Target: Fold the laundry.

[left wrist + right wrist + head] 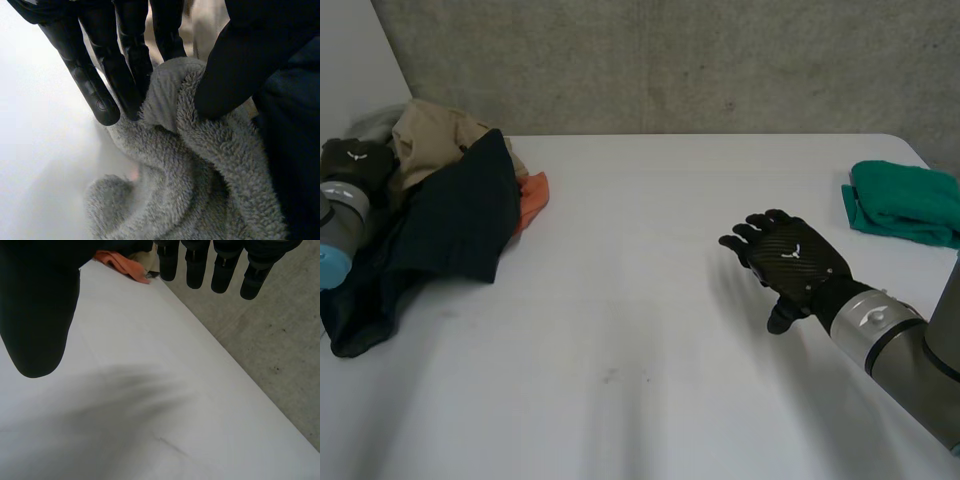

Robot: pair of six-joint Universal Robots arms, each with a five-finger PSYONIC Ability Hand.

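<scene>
Both differ: left hand (125, 60) pinches grey fleece cloth (200, 165); right hand (790, 262) hovers spread wide, empty.

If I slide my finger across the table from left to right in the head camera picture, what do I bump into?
Dark garment → orange cloth → right hand → green cloth. The left hand, pinching a grey fleecy cloth, and the tan cloth overlap the dark garment, so they are left out.

The fleece (200, 170) is grey, the towel (905, 200) green.
</scene>
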